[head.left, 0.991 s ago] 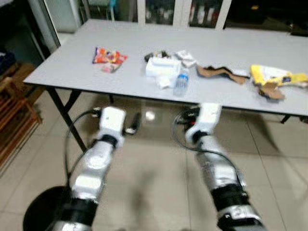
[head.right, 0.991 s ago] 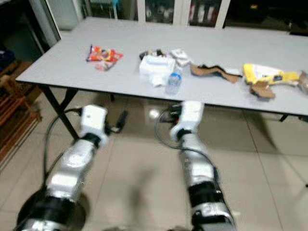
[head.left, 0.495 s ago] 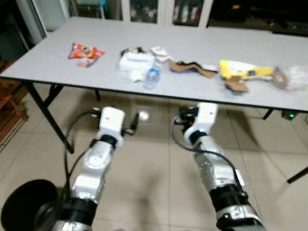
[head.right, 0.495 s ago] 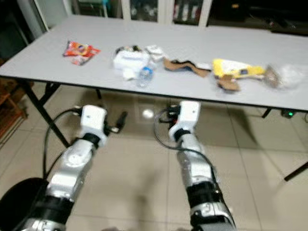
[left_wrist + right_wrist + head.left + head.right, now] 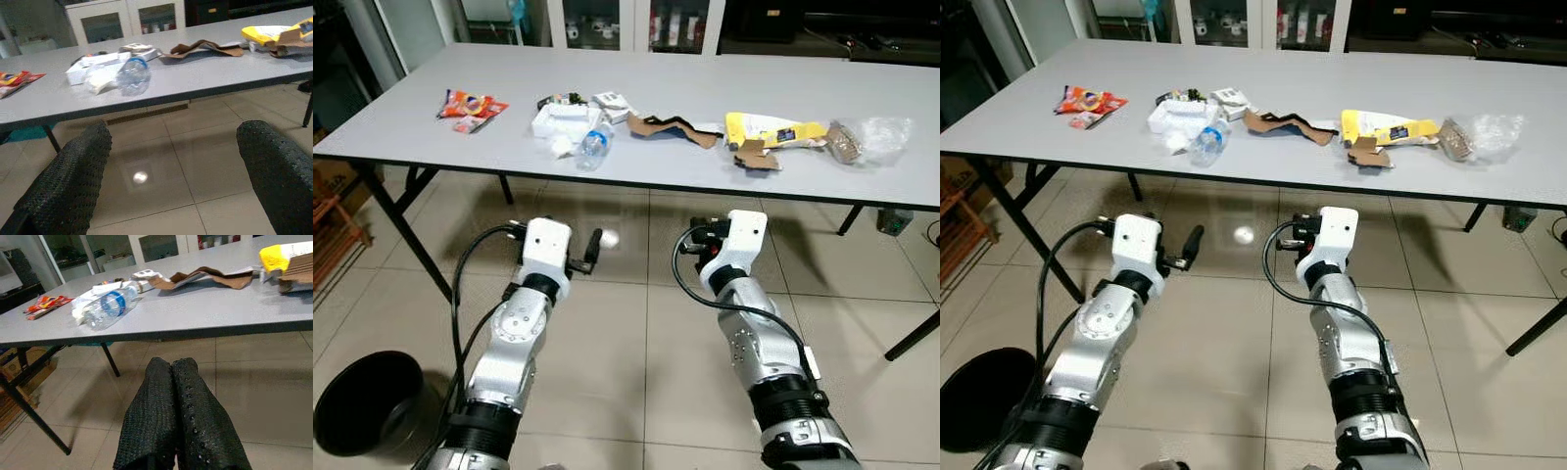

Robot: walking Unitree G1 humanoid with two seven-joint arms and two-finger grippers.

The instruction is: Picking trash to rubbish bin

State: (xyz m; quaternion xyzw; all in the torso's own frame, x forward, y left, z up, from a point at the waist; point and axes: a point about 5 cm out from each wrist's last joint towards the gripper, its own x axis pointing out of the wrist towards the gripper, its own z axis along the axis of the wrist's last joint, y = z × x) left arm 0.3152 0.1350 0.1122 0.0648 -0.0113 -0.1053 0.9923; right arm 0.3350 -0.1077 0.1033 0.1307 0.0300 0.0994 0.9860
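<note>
A long grey table (image 5: 489,157) stands ahead, its near edge running across the view above both arms. The trash lies in a loose row on it: a red snack wrapper (image 5: 465,104) near the left end, then a white box (image 5: 563,119) with a clear plastic bottle (image 5: 594,148) lying on its side close to the near edge, a strip of brown cardboard (image 5: 668,128), a yellow packet (image 5: 771,130) and a clear plastic bag (image 5: 869,137) toward the right end.

Both arms are held just above table height, short of the edge, over bare tiled floor (image 5: 626,333). The left gripper (image 5: 176,176) has its fingers (image 5: 73,181) spread wide with nothing between them. The right gripper (image 5: 172,421) has its fingers pressed together, holding nothing.

A round black bin (image 5: 362,401) sits on the floor at the robot's left, well apart from the table top and beside the left arm's elbow. Black table legs (image 5: 406,230) angle down at the left, and another leg (image 5: 913,338) slants at the far right; the tiles between them under the table are open.
</note>
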